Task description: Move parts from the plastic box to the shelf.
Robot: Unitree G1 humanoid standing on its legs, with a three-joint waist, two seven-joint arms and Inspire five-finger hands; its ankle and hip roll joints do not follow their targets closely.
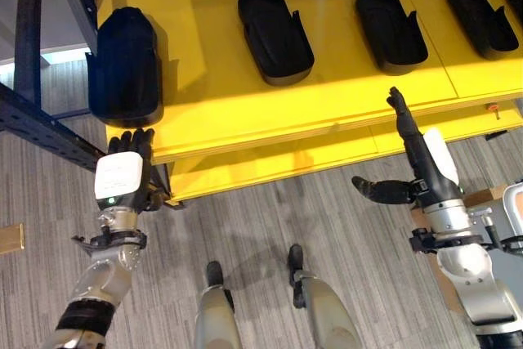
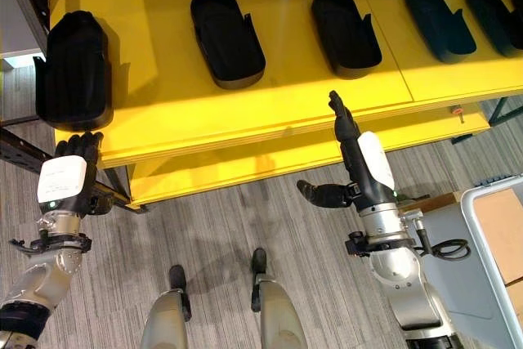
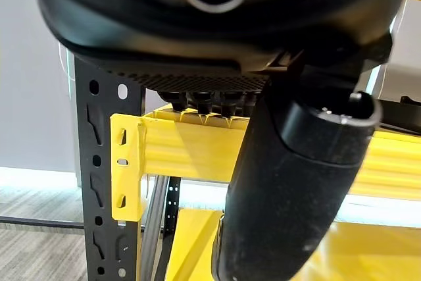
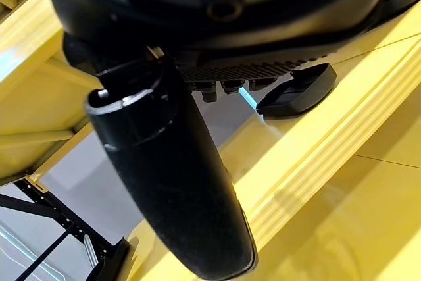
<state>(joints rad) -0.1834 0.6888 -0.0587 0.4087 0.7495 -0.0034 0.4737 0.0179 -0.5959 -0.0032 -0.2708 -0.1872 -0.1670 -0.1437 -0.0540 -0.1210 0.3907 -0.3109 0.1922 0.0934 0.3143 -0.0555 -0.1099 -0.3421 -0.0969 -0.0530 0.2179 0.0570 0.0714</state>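
Observation:
Several black moulded parts lie in a row on the yellow shelf (image 1: 212, 108): one at the far left (image 1: 122, 67), one beside it (image 1: 274, 34), one in the middle (image 1: 391, 26), more to the right (image 1: 482, 18). My left hand (image 1: 121, 176) reaches forward to the shelf's front left corner, fingers relaxed and empty. My right hand (image 1: 421, 153) points straight fingers up at the shelf's front edge, thumb (image 1: 380, 190) spread sideways, holding nothing. A black part (image 4: 296, 90) shows past it in the right wrist view.
A lower yellow board (image 1: 270, 165) sits under the top one. A dark steel upright (image 3: 99, 162) and a slanting beam (image 1: 41, 128) stand at the shelf's left end. A light-rimmed box (image 2: 472, 226) stands at the lower right. Grey striped floor lies below.

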